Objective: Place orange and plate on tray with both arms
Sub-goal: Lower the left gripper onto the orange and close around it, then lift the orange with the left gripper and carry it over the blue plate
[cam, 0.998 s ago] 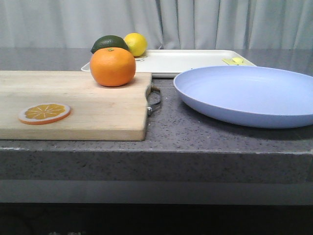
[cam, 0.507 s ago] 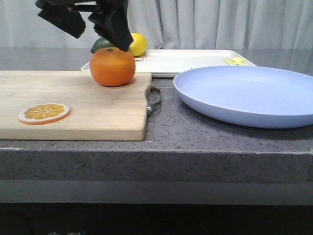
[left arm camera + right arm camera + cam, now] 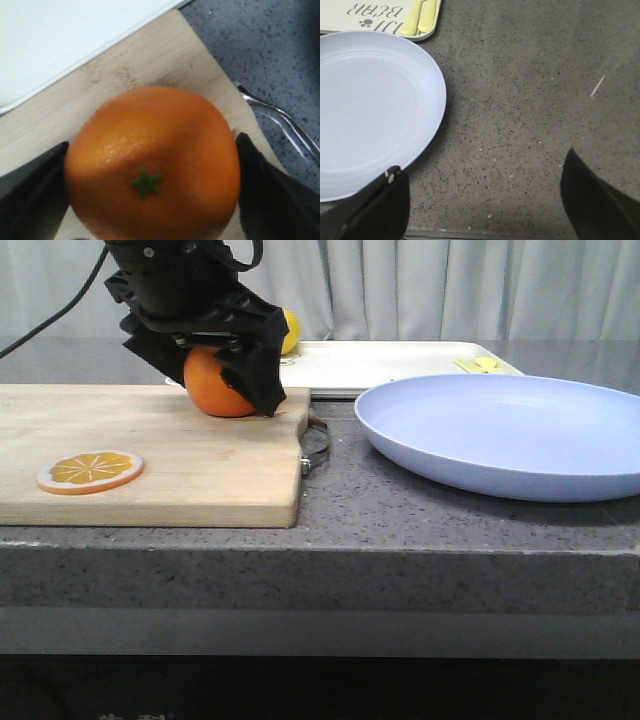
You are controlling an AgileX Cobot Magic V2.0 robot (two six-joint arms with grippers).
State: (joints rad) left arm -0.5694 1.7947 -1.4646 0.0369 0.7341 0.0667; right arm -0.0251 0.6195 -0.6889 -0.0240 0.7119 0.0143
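The orange (image 3: 215, 385) sits on the wooden cutting board (image 3: 180, 460) near its far right corner. My left gripper (image 3: 220, 392) is down around it, one black finger on each side, close to the skin; the jaws stand open. In the left wrist view the orange (image 3: 150, 165) fills the gap between the fingers (image 3: 35, 190), green stem up. The lavender-blue plate (image 3: 500, 430) lies on the table at the right. The white tray (image 3: 390, 365) lies behind both. My right gripper (image 3: 482, 200) is open and empty over bare table beside the plate (image 3: 370, 110); the front view does not show it.
An orange slice (image 3: 90, 471) lies at the board's near left. A lemon (image 3: 290, 330) peeks out behind my left arm by the tray's left end. The board's metal handle (image 3: 318, 445) sticks out toward the plate. The tray's yellow-green mark (image 3: 420, 17) is at the corner nearest the plate.
My left gripper came in from above and dropped down around the orange. The orange, plate and tray have not moved.
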